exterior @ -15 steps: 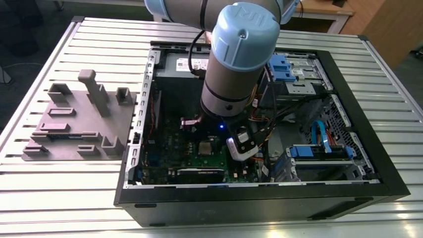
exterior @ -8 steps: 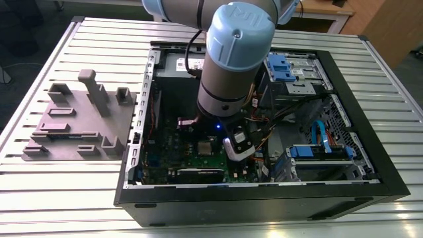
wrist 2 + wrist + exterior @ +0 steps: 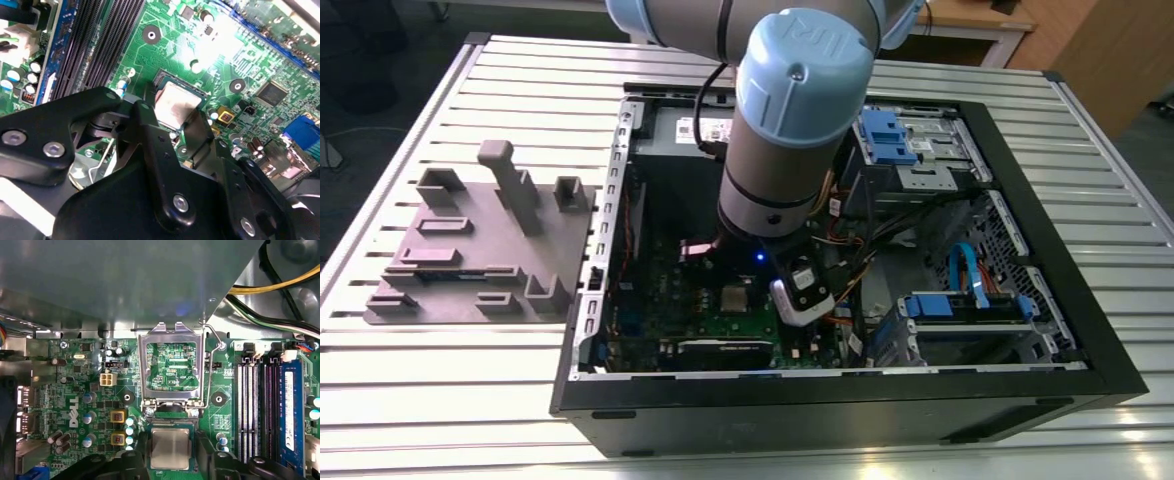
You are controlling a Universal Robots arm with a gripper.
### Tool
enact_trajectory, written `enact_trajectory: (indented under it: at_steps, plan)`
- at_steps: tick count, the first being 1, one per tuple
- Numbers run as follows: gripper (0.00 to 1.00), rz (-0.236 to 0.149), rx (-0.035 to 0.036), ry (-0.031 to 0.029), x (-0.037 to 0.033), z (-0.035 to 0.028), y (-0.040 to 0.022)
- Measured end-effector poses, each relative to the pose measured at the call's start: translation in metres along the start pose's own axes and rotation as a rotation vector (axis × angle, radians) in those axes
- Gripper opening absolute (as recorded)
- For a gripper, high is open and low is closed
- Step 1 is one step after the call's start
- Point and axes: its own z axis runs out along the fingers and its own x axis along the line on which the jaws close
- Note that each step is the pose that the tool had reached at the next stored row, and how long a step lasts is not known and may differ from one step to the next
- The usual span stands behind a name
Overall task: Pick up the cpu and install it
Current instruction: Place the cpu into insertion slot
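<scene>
My pincer (image 3: 171, 461) straddles the cpu (image 3: 170, 447) by the flipped-up socket bracket (image 3: 170, 337); can't tell if it's clenched or released.

The arm (image 3: 781, 130) fills the exterior view, and its pale blue cap (image 3: 807, 65) catches the eye straight away: round, glossy, with a raised logo pressed into its face. Just beside the cap sits a second pale blue joint housing (image 3: 640, 20). Running on from the cap is a smooth silver-grey cylinder (image 3: 774, 195), ringed by a thin seam. A black cable (image 3: 707, 100) trails close by the cap's side. Farther from the cap, at the wrist, a small blue light (image 3: 759, 257) glows beside a rounded white-and-black module (image 3: 801, 295). In the second wrist view, the claw (image 3: 172, 117) is matte black throughout, its thick rounded link plates overlapping and pinned with shiny silver screws (image 3: 180, 202).
</scene>
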Motion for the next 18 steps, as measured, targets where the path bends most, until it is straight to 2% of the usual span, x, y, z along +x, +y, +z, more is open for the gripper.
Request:
enact_trajectory:
  at_steps: [6,12,18]
  plan:
    - [0.47,0.0,-0.0002,0.0,0.0002,-0.0013,0.0001]
    - [0.47,-0.001,0.0042,0.0,0.0008,-0.0019,0.0001]
    - [0.45,-0.001,0.0022,0.0002,0.0009,-0.0021,0.0001]
